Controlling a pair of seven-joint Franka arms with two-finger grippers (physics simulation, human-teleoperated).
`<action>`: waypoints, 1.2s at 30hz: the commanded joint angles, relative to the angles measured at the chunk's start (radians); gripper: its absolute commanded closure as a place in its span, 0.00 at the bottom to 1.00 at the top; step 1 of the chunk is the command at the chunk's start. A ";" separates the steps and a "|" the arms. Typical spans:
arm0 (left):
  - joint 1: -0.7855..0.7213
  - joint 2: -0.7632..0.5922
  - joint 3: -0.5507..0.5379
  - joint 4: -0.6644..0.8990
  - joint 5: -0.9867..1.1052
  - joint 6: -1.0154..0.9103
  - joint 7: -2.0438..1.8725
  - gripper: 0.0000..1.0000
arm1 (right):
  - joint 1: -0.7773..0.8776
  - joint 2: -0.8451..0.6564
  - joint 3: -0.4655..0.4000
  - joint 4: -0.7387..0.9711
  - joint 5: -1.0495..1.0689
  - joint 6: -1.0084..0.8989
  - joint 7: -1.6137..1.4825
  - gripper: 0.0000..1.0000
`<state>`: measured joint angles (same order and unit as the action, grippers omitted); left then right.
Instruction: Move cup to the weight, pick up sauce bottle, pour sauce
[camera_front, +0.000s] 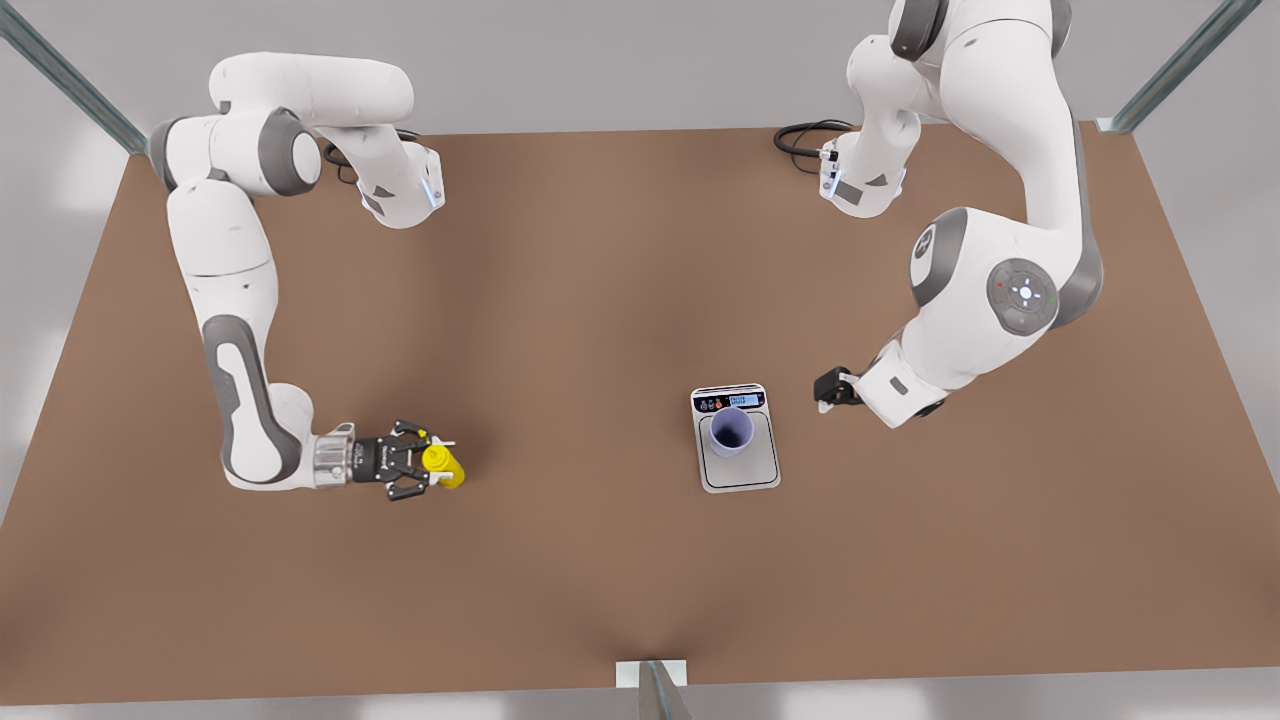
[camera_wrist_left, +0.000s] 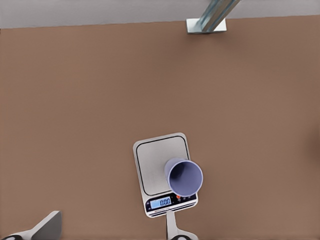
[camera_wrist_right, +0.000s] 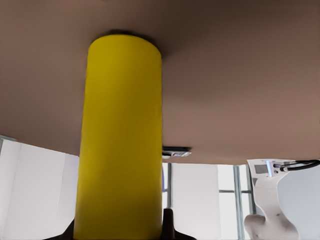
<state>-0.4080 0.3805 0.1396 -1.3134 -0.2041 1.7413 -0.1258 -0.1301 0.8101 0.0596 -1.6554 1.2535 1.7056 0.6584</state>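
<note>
The lavender cup (camera_front: 731, 431) stands upright on the plate of the silver-white weight (camera_front: 737, 470), near its display end. In the left wrist view the cup (camera_wrist_left: 184, 177) and weight (camera_wrist_left: 154, 165) lie below my left gripper (camera_wrist_left: 112, 221), which is open and holds nothing. That gripper (camera_front: 830, 390) hangs just off the weight toward the front view's right. The yellow sauce bottle (camera_front: 445, 466) stands on the table at the front view's left. My right gripper (camera_front: 430, 463) reaches in level and is shut on the bottle (camera_wrist_right: 122, 145), a dark finger (camera_wrist_right: 168, 226) against its side.
The brown table (camera_front: 600, 300) spreads wide between the two arms. Black cables (camera_front: 800, 138) lie at the far edge by an arm base. A metal post bracket (camera_front: 650, 675) sits at the near edge.
</note>
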 joint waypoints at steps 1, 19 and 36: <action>0.000 0.000 -0.002 -0.001 0.000 0.000 0.000 0.00 | 0.001 0.000 0.000 -0.001 0.020 0.009 -0.002 0.00; 0.000 0.000 -0.002 0.000 0.000 0.001 0.002 0.00 | -0.019 0.000 0.016 0.016 0.020 0.039 -0.003 0.00; 0.001 -0.046 -0.017 0.008 0.003 -0.006 -0.005 0.00 | 0.044 -0.541 -0.047 0.382 -1.161 -0.221 -0.599 0.00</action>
<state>-0.4017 0.3306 0.1277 -1.2983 -0.1964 1.7336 -0.1202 -0.0817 0.1835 0.0201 -1.3376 0.0898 1.4662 0.0589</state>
